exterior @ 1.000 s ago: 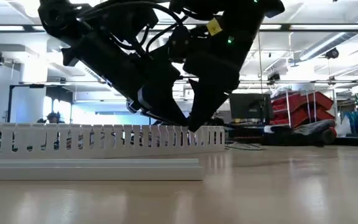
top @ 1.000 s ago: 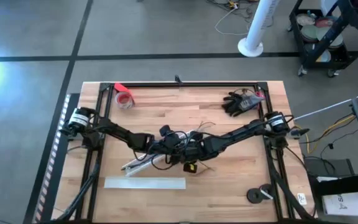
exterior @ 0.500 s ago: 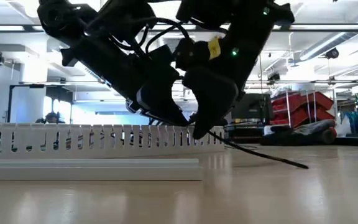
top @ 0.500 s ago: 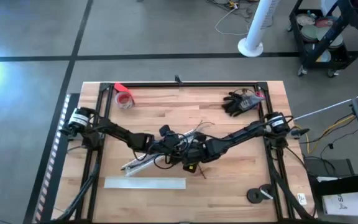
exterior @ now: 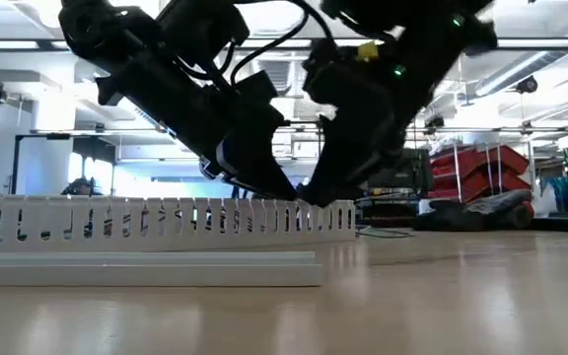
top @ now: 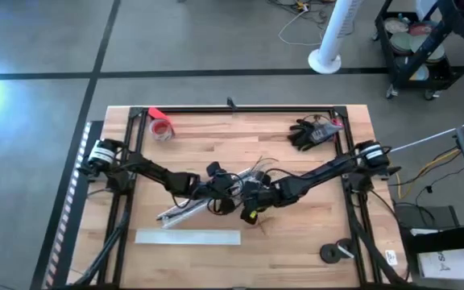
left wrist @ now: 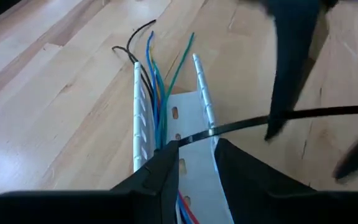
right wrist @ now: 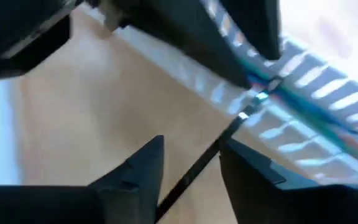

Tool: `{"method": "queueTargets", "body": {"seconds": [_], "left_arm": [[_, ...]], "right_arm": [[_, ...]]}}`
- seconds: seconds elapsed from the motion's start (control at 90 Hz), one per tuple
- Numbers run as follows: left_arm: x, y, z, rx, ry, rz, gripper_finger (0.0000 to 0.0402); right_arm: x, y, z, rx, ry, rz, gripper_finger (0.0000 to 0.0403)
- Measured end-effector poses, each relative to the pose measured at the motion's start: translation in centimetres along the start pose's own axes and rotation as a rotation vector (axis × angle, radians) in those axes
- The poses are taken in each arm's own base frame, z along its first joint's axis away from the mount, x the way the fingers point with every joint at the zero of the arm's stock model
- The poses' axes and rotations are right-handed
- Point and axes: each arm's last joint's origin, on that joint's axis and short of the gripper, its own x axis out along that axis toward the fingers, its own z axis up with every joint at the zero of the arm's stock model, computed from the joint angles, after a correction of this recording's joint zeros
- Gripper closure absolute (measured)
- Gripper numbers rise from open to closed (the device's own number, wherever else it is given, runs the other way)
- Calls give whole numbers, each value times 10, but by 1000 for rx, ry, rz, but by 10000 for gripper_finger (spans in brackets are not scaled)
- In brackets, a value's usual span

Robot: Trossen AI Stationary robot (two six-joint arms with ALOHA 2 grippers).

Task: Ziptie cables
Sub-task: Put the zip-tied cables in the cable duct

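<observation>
A white slotted duct [top: 182,213] lies on the table near its middle. The cables [left wrist: 157,87], blue, green and dark, run along inside it. A black ziptie [left wrist: 247,123] crosses over the duct and cables. My left gripper [left wrist: 194,155] is open at the duct, one finger over the cables and the other outside a side wall. My right gripper [right wrist: 191,146] is open just to the right, and the ziptie's strap [right wrist: 229,134] runs straight from the duct between its fingers. My left gripper has one fingertip [left wrist: 166,158] at the ziptie's end [left wrist: 178,143] above the cables; whether it touches I cannot tell. My right gripper has the strap [right wrist: 207,158] passing close along one finger [right wrist: 235,162]; I cannot tell whether that finger touches it.
A long flat white strip [top: 188,237] lies nearer the front edge. At the back are a red tape roll [top: 161,127] on the left and black gloves [top: 312,133] on the right. Round black parts [top: 337,252] sit at the front right. The black frame [top: 232,109] borders the table.
My right gripper has moved a little toward the table's right edge and up. The ziptie's free tail, which slanted down to the table half a second ago, no longer shows in the low view.
</observation>
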Motion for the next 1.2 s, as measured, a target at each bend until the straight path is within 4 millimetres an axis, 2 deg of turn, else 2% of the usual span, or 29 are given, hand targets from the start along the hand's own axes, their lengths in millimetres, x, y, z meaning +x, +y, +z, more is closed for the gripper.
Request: {"method": "queueTargets", "body": {"seconds": [0.167,0.367,0.589,0.967,1.2], "left_arm": [[0,0,0,0,0,0,303],[0,0,0,0,0,0,303],[0,0,1,2,-6,-4,303],[0,0,1,1,-10,-5,303],[0,0,1,1,-11,-5,303]], "right_arm": [[-6,-16,-11,73,-48,88,232],[-13,-35,-19,177,-131,228,238],[-5,-56,-23,340,-159,368,251],[1,-80,-18,556,-161,362,235],[2,-82,-17,600,-158,361,281]]}}
